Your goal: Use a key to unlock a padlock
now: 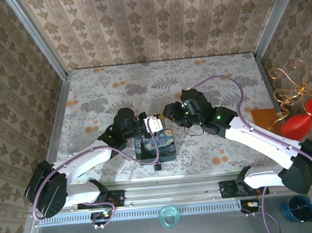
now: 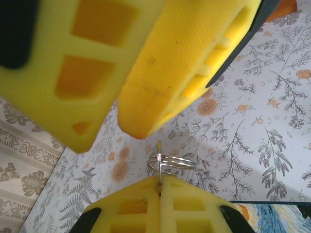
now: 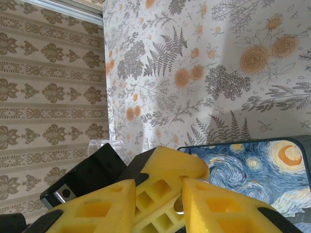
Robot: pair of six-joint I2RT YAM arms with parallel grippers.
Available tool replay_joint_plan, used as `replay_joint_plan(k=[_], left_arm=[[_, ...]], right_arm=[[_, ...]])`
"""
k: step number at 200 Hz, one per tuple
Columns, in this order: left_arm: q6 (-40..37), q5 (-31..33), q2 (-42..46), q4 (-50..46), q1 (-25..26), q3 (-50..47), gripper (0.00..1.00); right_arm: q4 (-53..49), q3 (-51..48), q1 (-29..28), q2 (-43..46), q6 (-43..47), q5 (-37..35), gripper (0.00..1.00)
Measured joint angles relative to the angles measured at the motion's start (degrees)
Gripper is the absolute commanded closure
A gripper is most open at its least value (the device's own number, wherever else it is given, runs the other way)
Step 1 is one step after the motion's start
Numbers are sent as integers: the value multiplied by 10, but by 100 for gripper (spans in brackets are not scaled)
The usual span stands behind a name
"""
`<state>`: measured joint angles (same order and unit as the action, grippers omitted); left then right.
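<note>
I see free table beyond both arms up to the far wall, and the arms' elbows reach over the side rails. The blue painted box lies near the front rail. The padlock sits at the box's near edge, tiny and dark; its shackle I cannot make out. My left fingers are pressed together on a key ring. My right fingers stand spread, just beside the left ones.
</note>
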<state>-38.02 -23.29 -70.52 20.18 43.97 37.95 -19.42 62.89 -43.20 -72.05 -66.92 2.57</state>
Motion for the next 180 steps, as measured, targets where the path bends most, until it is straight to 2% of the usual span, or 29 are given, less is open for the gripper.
replay_joint_plan(k=[45, 82, 180], left_arm=[[0, 9, 0, 11, 3, 0, 100], [0, 16, -3, 16, 3, 0, 100], [0, 28, -16, 37, 3, 0, 100]], right_arm=[[-6, -3, 2, 0, -9, 4, 69], [-6, -3, 3, -3, -13, 4, 76], [-5, -5, 6, -20, -25, 23, 77]])
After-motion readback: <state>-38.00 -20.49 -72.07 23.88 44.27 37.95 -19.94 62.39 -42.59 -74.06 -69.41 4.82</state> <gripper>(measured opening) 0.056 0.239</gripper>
